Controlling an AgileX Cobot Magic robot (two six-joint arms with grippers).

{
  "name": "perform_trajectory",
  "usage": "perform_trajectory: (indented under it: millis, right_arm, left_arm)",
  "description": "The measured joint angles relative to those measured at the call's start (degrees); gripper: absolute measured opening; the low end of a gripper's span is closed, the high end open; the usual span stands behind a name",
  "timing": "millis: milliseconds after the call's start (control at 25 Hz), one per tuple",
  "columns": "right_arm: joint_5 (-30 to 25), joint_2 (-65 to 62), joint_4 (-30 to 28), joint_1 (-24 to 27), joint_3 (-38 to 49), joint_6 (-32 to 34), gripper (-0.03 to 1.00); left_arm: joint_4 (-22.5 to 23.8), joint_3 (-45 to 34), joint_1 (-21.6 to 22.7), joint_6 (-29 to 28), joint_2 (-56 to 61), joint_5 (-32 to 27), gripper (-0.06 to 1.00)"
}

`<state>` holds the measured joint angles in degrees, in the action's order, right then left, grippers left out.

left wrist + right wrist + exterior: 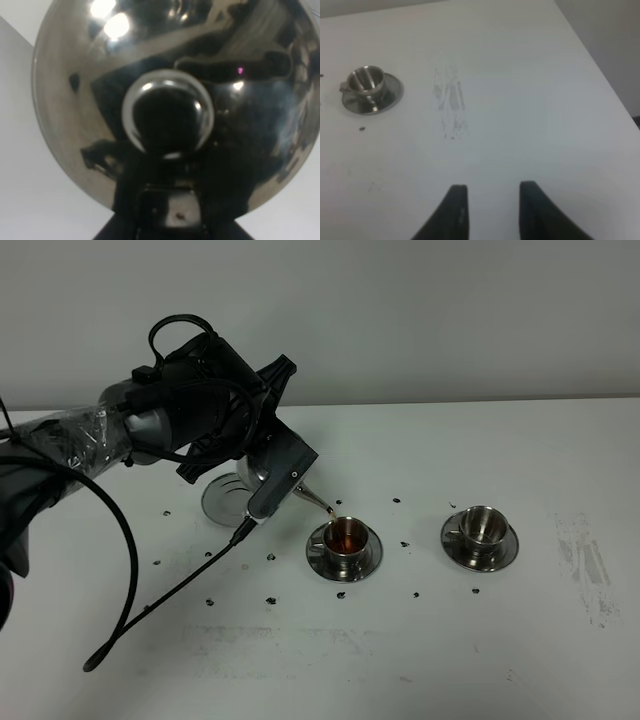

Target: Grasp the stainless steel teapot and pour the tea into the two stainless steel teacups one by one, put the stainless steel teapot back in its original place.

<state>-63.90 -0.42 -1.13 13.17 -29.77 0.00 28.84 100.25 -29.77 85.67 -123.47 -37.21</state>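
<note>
My left gripper [277, 473] is shut on the stainless steel teapot [314, 498] and holds it tilted, spout down, over the left teacup [345, 540]. A thin stream of tea runs into that cup, which holds brown tea and stands on its saucer [370, 558]. The right teacup [483, 527] looks empty on its saucer. In the left wrist view the teapot's lid [90, 115] and knob [167, 112] fill the frame. The trivet [222, 502] lies bare below the left gripper. My right gripper [492, 200] is open and empty above bare table; the right teacup also shows in the right wrist view [366, 81].
Small dark specks [403, 543] are scattered on the white table around the cups. A black cable [130, 600] hangs from the left arm across the front left. A scuffed patch [585, 565] marks the table at the right. The table's right edge [600, 75] is near the right gripper.
</note>
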Motion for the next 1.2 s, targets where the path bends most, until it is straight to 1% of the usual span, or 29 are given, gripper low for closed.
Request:
perform_trajectory:
  millis: [600, 800, 1200]
  right_arm:
    - [0.00, 0.00, 0.00, 0.00, 0.00, 0.00, 0.24]
    - [0.00, 0.00, 0.00, 0.00, 0.00, 0.00, 0.24]
    - [0.00, 0.00, 0.00, 0.00, 0.00, 0.00, 0.24]
  left_arm:
    - [0.25, 0.00, -0.06, 0.00, 0.00, 0.92, 0.21]
    - [1.49, 0.00, -0.12, 0.00, 0.00, 0.98, 0.21]
    - [2.12, 0.00, -0.62, 0.00, 0.00, 1.50, 0.21]
